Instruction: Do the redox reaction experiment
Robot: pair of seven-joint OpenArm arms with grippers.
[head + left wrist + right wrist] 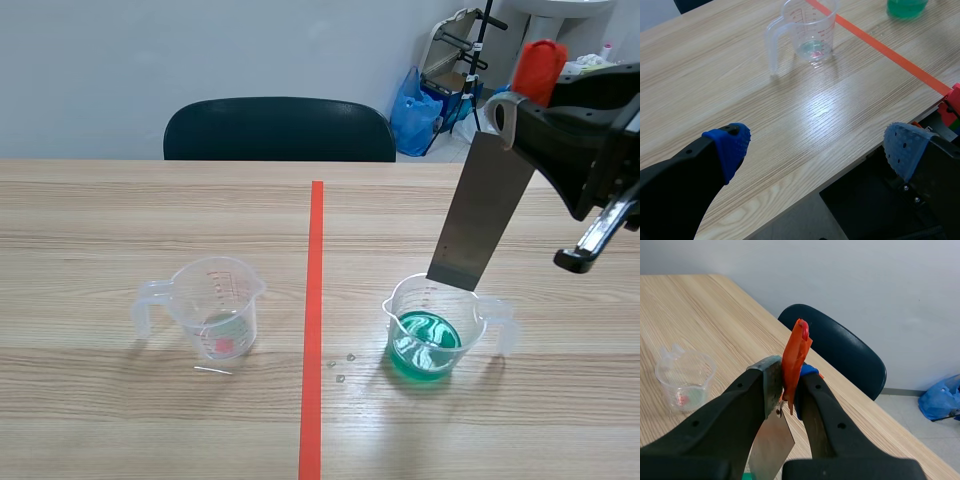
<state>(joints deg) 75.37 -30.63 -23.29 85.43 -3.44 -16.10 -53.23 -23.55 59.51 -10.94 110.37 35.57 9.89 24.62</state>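
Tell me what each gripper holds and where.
The right gripper clamps the metal scraper at its top end, where the red handle starts; the left gripper is open, empty.

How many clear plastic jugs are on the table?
2. A nearly empty clear plastic jug stands left of the orange-red tape line; a clear plastic jug of green liquid, right of it.

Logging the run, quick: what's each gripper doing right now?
Left gripper: open, holding nothing.
Right gripper: shut on the red-handled metal plate.
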